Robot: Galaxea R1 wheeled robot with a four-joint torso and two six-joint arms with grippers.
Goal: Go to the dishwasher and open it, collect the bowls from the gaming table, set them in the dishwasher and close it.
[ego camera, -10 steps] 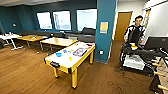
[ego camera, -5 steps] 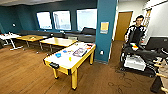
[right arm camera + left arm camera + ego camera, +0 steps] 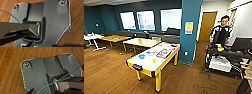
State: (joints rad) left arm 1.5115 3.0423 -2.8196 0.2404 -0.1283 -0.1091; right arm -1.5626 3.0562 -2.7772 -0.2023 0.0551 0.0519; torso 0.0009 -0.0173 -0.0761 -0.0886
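Tool jaws cannot be told open or closed, while the blue bowl (image 3: pixel 141 56) on the gaming counter (image 3: pixel 159 61) looks light, rigid, best pinched by its rim.

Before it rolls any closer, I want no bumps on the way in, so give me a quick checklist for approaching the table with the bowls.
1. Gaming table in sight, ahead on the wood floor: ok.
2. Blue bowl visible on the tabletop near the closer end: ok.
3. Second bowl identified among the boxes and boards: cannot tell.
4. Floor between robot and table free of obstacles: ok.
5. Person stands off to the right, behind dark equipment, away from the path: ok.
6. Grippers ready, open or shut: cannot tell.
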